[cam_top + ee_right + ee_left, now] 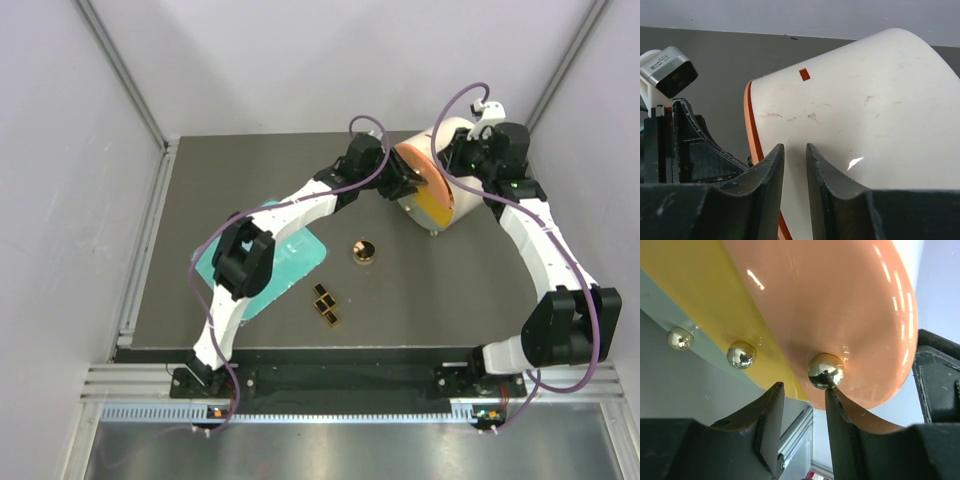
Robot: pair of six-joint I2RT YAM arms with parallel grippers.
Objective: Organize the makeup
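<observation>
The left gripper's [805, 390] jaws stood apart with nothing between them. The tip of one finger [837, 405] sat right against a round gold knob [825, 371] on the glossy peach-orange front [850, 315] of the white drum [865, 125], though we could not tell whether it touched. One more knob [741, 354] sat on the yellow front [700, 290] beside it, and another on the pale grey-green front beyond. The right gripper's [794, 150] jaws left only a narrow gap, also holding nothing, and they hung close over the drum's curved white shell. The drum lay on its side at the far part of the dark table [450, 300]. The makeup lay nearer, well apart from both grippers. We saw a round compact [363, 250], gold-rimmed with a dark centre, alone in the middle of the table. A few small black palettes [326, 303] with gold pans were clustered just beside the corner of the teal tray [300, 255].
</observation>
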